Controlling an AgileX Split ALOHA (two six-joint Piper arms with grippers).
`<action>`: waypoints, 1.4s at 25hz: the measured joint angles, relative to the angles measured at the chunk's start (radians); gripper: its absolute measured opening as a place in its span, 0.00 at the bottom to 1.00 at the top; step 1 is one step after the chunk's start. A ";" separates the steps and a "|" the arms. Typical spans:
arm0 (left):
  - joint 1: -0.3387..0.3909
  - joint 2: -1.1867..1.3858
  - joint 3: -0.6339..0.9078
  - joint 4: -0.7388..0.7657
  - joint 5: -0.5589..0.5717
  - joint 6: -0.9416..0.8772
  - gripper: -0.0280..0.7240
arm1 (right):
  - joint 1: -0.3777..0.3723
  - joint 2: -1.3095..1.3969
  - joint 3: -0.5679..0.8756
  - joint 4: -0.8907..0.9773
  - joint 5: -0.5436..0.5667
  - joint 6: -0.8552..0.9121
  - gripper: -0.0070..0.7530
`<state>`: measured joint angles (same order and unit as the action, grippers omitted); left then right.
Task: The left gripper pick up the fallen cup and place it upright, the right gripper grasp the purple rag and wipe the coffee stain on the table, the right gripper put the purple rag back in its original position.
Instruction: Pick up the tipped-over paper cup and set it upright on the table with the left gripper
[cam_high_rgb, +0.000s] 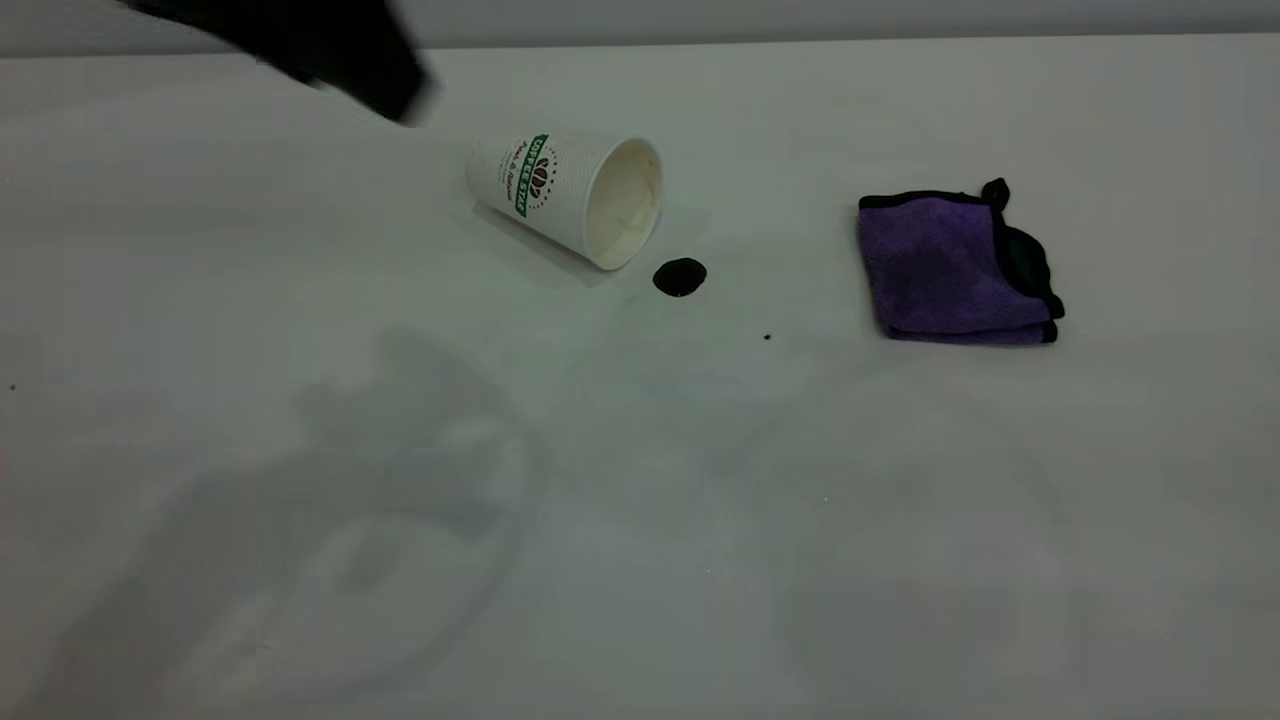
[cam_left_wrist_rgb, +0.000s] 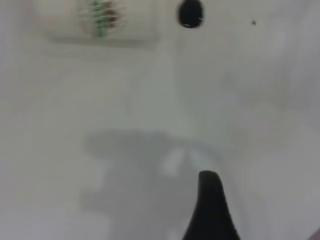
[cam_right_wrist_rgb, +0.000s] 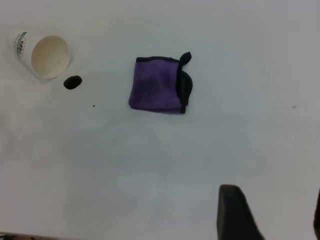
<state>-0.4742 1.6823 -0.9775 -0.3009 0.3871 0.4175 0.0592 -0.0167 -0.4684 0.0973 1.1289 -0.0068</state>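
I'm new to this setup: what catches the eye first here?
A fallen cup lies on its side on the white table, mouth toward a glossy black coffee stain beside its rim. Off to the right sits a folded purple rag, untouched.

Looks like a bare robot test bench rather than a home or kitchen: only a plain white table (cam_high_rgb: 640, 520) against a blank pale wall (cam_high_rgb: 800, 18), staged with a fallen cup (cam_high_rgb: 565, 195), one black coffee stain (cam_high_rgb: 680, 277) and a folded purple rag (cam_high_rgb: 950, 265).
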 joint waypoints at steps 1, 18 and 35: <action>-0.024 0.041 -0.047 0.033 0.006 -0.031 0.82 | 0.000 0.000 0.000 0.000 0.000 0.000 0.56; -0.187 0.562 -0.590 0.905 0.160 -0.924 0.82 | 0.000 0.000 0.000 0.000 0.000 0.000 0.56; -0.197 0.733 -0.609 1.260 0.084 -1.273 0.82 | 0.000 0.000 0.000 0.000 0.000 0.000 0.56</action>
<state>-0.6711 2.4150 -1.5863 0.9590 0.4708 -0.8558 0.0592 -0.0167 -0.4684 0.0973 1.1289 -0.0068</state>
